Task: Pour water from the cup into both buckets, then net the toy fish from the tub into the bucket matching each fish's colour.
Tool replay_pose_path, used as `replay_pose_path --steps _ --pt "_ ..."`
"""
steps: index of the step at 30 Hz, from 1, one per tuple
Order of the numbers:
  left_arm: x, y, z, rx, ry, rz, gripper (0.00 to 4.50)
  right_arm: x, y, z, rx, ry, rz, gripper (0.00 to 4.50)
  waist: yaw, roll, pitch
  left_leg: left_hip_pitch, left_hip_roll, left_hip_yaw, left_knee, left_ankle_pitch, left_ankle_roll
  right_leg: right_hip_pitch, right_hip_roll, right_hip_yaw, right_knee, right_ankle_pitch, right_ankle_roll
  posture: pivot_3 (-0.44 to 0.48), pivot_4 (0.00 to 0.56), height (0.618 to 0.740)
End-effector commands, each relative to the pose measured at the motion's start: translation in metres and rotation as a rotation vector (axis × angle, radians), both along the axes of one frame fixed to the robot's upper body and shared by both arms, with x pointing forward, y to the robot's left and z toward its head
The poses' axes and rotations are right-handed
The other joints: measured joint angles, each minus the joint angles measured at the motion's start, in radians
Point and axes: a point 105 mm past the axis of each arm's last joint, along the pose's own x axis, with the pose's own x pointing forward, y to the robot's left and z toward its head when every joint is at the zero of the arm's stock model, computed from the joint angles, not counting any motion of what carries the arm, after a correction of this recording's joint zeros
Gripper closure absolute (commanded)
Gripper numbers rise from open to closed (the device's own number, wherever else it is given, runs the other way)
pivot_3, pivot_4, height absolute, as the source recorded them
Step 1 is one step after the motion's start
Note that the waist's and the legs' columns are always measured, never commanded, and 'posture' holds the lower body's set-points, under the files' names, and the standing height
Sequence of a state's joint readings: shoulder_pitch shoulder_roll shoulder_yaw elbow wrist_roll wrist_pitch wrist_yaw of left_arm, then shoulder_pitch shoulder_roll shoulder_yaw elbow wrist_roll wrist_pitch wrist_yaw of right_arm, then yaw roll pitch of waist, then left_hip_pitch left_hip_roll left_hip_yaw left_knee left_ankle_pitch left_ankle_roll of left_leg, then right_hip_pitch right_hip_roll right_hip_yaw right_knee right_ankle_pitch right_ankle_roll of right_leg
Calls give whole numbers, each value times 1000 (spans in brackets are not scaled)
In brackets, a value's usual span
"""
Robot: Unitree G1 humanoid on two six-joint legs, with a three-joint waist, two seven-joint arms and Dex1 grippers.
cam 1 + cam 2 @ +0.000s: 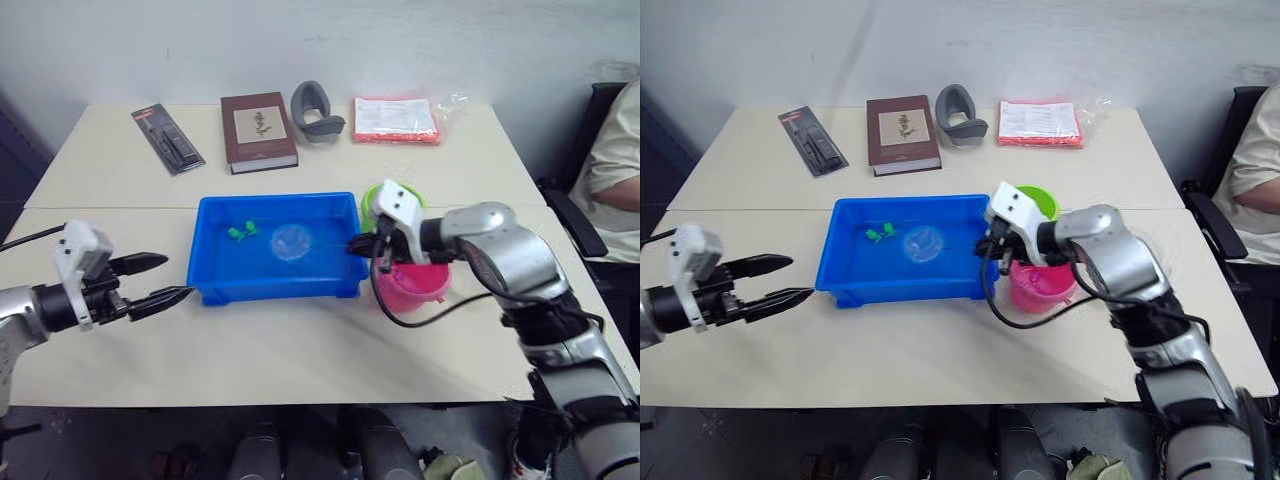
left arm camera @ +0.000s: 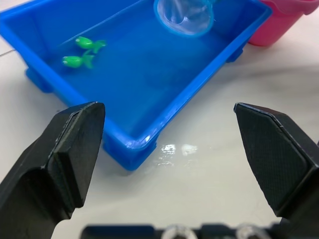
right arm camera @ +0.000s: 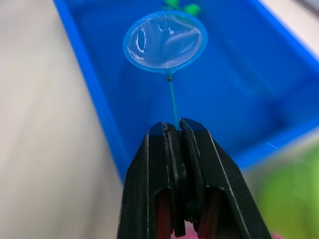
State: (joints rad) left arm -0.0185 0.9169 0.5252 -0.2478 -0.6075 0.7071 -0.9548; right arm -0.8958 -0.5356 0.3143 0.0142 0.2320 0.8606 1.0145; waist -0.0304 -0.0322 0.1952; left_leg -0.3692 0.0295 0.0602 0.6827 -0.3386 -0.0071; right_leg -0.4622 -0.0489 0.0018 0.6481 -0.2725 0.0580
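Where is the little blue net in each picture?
Left eye view: the net is over the middle of the blue tub.
Right eye view: same spot.
Left wrist view: near the tub's far end.
Right wrist view: held by the right gripper.
Shared landmark: the green fish beside the hoop.

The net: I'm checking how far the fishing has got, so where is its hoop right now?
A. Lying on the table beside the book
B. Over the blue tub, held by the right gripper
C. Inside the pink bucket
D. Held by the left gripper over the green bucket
B: the right gripper is shut on the thin handle, and the net has its hoop over the blue tub, short of the two green fish.
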Motion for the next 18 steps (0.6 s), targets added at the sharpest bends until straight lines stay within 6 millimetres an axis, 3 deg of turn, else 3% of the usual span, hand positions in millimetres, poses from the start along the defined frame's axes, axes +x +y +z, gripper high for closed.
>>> replay_pose_path --steps 1,9,18 --pt "-8 -1 12 -9 -45 8 29 12 8 -8 -39 74 -19 4500 0 0 0 0 0 0 0 0 0 0 0 0 0 0 0 0 150 740" --pt "-14 0 17 -5 -78 44 29 39 44 -20 -89 207 -38 4500 -26 0 0 0 0 0 -1 0 -1 -1 1 0 1 0 0 0 150 740" --pt "-18 3 21 1 -104 78 29 54 76 -12 -35 190 -67 4500 -42 0 0 -1 1 0 -2 1 -4 -1 0 -1 0 0 0 0 150 740"
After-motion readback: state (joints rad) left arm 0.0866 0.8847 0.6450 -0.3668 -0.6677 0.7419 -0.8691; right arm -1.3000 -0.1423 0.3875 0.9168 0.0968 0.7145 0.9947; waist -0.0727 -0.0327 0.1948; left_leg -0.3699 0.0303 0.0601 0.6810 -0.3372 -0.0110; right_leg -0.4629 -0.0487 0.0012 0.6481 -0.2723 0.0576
